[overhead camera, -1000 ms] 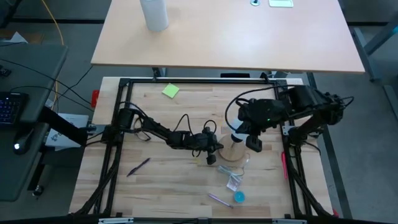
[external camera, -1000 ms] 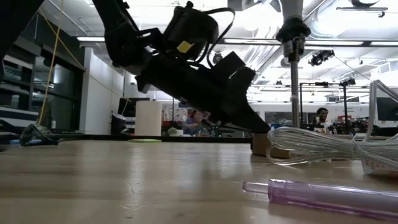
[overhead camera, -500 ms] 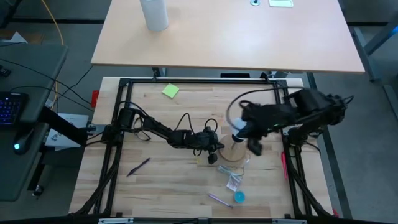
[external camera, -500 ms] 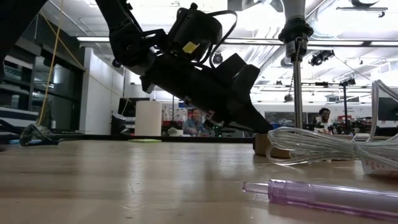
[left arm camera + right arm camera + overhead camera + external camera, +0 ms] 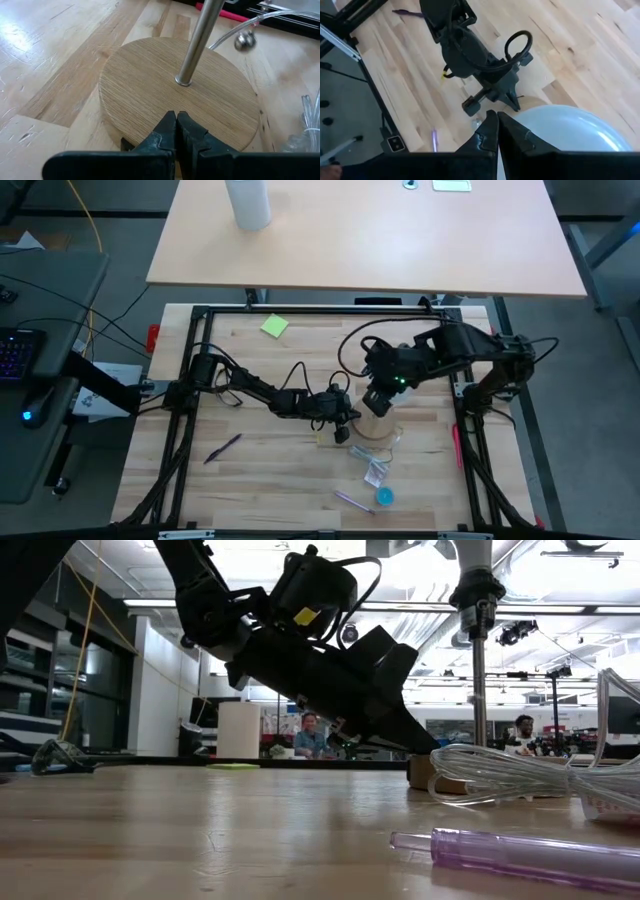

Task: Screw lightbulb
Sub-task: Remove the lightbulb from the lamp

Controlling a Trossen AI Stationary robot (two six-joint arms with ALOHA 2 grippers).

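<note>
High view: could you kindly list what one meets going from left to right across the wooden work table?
Dark pen → yellow-green sticky note → left tool → right tool → red stick by the frame.

Pale wood desk (image 5: 400, 250) beyond the table, grey floor (image 5: 610, 380); bright ceiling lights (image 5: 420, 565)
</note>
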